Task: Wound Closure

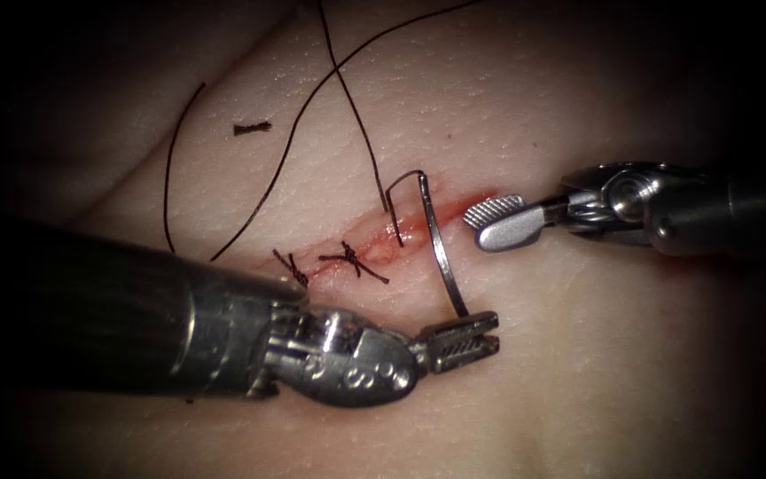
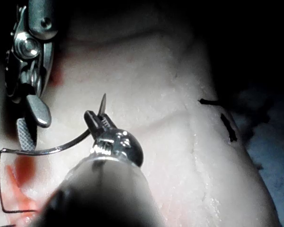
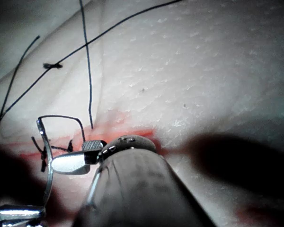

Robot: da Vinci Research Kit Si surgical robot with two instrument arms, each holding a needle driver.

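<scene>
My left tool comes in from the lower left, jaws shut on the curved needle close to its point. In the left wrist view the point sticks out just past the jaws. The needle stands free of the tissue and arches up over the right part of the red cut. Dark thread runs from the needle's upper end in a short loop down into the cut. My right tool sits at the cut's right end, jaws open and holding nothing, beside the needle.
Two tied stitches close the left part of the cut. Long thread strands trail up and left across the tissue. A short cut end of thread lies at the upper left. Red fluid lines the cut.
</scene>
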